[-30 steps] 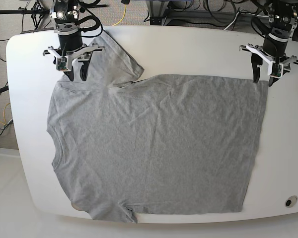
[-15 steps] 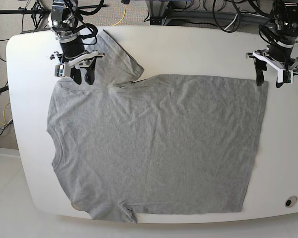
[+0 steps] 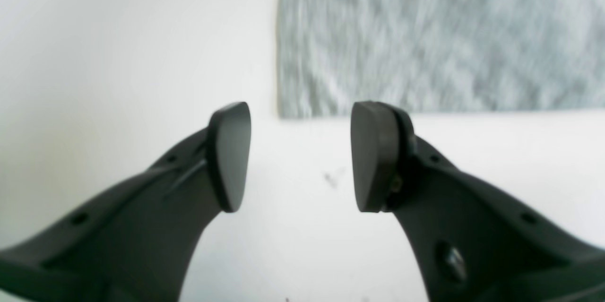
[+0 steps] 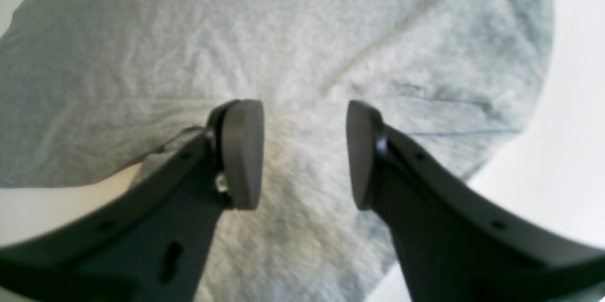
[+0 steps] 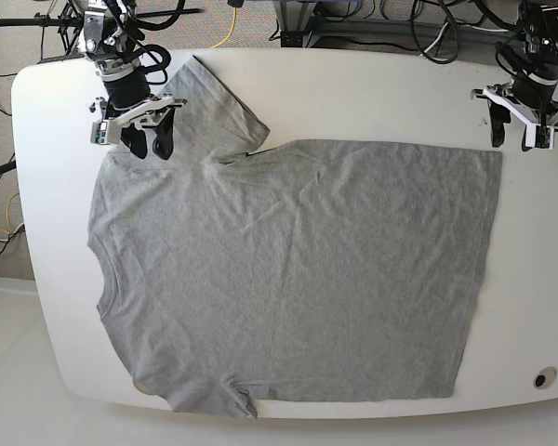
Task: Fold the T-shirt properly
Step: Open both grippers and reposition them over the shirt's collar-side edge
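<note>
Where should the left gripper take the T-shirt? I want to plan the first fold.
Probably the hem corner of the T-shirt, from above. It lies flat with bare table on two sides, and the open left gripper hovers just short of it.

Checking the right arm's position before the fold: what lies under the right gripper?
Under the right gripper, whose jaws stand apart and empty, lies the T-shirt, at its shoulder and sleeve. The table shows bare only beyond the cloth's edge; beneath the cloth it is covered.
</note>
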### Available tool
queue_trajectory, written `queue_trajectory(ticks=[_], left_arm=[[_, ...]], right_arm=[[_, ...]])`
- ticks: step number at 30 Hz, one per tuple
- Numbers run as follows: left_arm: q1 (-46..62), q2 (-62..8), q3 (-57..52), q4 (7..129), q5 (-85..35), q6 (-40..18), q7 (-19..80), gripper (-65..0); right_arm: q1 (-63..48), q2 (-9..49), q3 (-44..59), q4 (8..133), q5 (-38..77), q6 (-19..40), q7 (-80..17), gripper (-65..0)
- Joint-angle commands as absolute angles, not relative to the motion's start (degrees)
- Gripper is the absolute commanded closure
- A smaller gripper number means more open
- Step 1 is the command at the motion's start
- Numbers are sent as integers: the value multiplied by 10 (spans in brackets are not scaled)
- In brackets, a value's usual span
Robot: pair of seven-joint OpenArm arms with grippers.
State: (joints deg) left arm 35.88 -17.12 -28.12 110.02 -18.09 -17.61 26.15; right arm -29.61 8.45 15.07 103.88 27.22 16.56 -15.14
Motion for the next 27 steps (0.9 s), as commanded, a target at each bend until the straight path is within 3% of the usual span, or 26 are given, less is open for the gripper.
queue_trajectory(ticks=[1, 8, 18, 27], left_arm=[[360, -176, -286, 1106, -188, -180, 249, -293], [364, -163, -298, 1106, -193, -181, 237, -310], [376, -135, -316, 1107, -186, -201, 220, -324], [387, -144, -284, 1120, -188, -202, 213, -337]], right_arm=[[-300, 89, 157, 1049, 279, 166, -136, -270], [-313, 76, 226, 1035, 336, 160, -175, -271], [-329, 48, 341, 1047, 474, 193, -346, -321], [-347, 49, 330, 1027, 432, 179, -314, -333]])
